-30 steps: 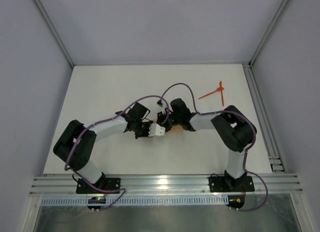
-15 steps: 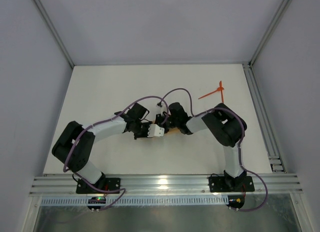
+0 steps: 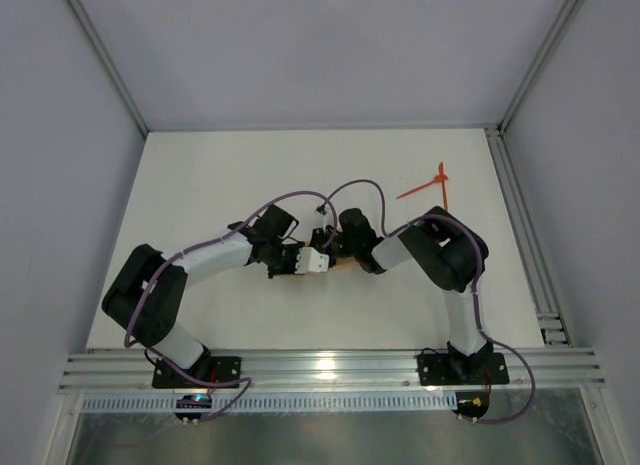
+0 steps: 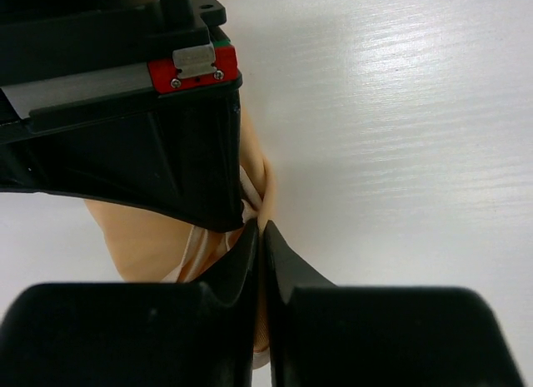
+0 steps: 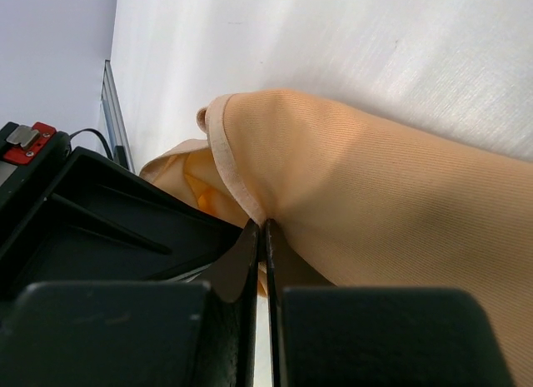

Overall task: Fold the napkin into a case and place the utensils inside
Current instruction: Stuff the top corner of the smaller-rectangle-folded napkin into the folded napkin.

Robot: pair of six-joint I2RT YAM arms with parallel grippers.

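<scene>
White table (image 3: 200,185), pale grey walls (image 3: 300,45). Napkin (image 5: 375,204) bunched mid-table. My left gripper (image 4: 261,227) and right gripper (image 5: 263,226) each pinch its edge. Utensils (image 3: 441,180) lie crossed, well apart, far right.

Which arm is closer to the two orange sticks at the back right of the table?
Right. The right arm has its elbow just on the near side of the sticks. The left arm lies over the table's left half, well away, its jaws pinching the napkin mid-table.
</scene>
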